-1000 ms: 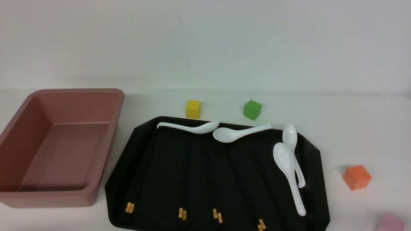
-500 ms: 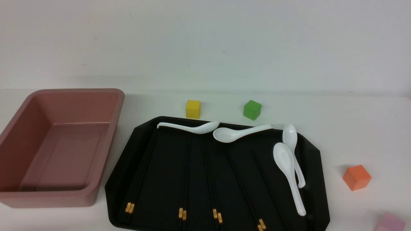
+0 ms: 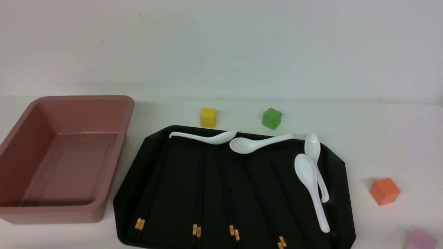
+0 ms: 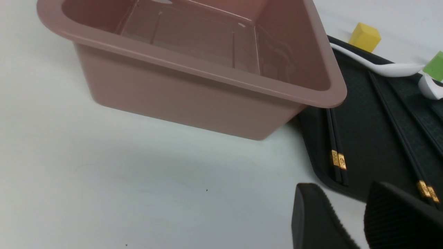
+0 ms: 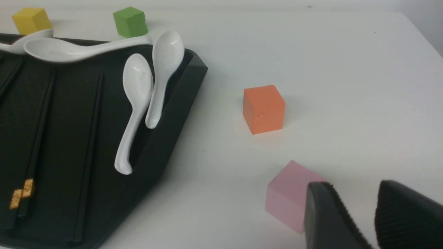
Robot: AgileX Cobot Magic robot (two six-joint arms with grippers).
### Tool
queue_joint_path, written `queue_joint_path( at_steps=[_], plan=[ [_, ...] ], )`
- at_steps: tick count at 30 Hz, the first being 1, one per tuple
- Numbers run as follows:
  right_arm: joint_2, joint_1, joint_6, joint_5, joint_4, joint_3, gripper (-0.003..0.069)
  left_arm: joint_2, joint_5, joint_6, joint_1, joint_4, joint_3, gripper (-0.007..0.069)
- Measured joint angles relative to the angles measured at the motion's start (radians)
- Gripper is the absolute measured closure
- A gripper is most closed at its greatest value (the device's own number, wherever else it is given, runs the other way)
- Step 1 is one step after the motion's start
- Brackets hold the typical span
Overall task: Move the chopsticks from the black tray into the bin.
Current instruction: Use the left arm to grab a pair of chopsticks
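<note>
The chopsticks (image 3: 199,193) all lie on the black tray (image 3: 173,180) and none is in the bin (image 3: 86,99), so the task seems to me not yet begun. They lie in separate pairs, spread a little like a fan, with the gold bands at the near edge and the thin tips toward the far side. I think this spacing lets a gripper take one pair without touching the next one. The white spoons (image 3: 306,171) lie along the far edge and the right side of the tray, away from the gold ends, and are not part of the task. The bin stands just beside the tray on its left, open at the top and empty, so the way to carry is short and probably belongs to the left arm. A yellow cube (image 3: 208,117) and a green cube (image 3: 271,118) sit on the table (image 3: 380,138) beyond the far edge of the tray. An orange cube (image 3: 384,191) and a pink cube (image 3: 420,239) sit to its right. No arm shows in the front view. The left gripper (image 4: 341,204) hangs low over the table at the near left corner of the tray, near the gold ends of the leftmost pair, with its ribbed fingers (image 4: 311,218) apart and nothing between them. The right gripper (image 5: 351,204) is low over the table on the right, just beside the pink cube, also spread and empty.
</note>
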Motion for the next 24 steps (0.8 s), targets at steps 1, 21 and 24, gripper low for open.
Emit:
queue_joint_path(
  at_steps=[1,21,24],
  plan=[
    [0.000,0.000,0.000,0.000,0.000,0.000,0.0419,0.000,0.000,0.000,0.000,0.000,0.000,0.0386],
    [0.000,0.000,0.000,0.000,0.000,0.000,0.0419,0.000,-0.001,-0.043,0.000,-0.081,0.000,0.0386],
    [0.000,0.000,0.000,0.000,0.000,0.000,0.0419,0.000,-0.001,-0.162,0.000,-0.287,0.000,0.0386]
  ],
)
